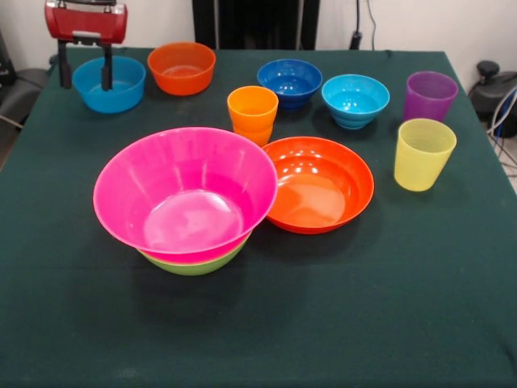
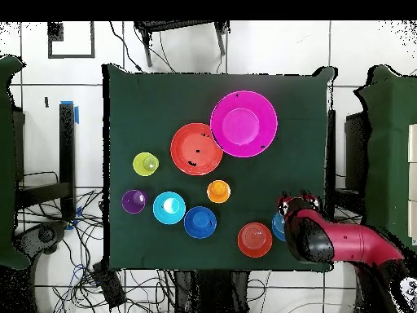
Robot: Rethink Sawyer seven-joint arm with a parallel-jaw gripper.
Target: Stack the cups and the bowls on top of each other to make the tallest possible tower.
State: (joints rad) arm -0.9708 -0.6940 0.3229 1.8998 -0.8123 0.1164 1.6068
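Dark green cloth covers the desk (image 1: 258,339) in the front view, pale wall behind. Tower so far: large glossy pink plastic bowl (image 1: 186,192) nested in the lime green plastic bowl (image 1: 194,263), both mouth-up, axis vertical, two pieces only. Loose, all upright and open-side up: shallow orange plastic bowl (image 1: 318,183) touching the pink one's rim, orange plastic tumbler (image 1: 253,114), small dark blue bowl (image 1: 290,82), small cyan bowl (image 1: 355,100), translucent purple tumbler (image 1: 430,95), translucent yellow tumbler (image 1: 424,153), small orange bowl (image 1: 182,68). Red-bodied hand (image 1: 85,74) stands over the small blue bowl (image 1: 109,84), fingers spread either side of its left wall, gripping nothing that I can see. Overhead view: pink bowl (image 2: 243,124) hides the green; red arm (image 2: 342,244) covers most of the blue bowl; the rest are scattered apart. Judgement: most stacking left.
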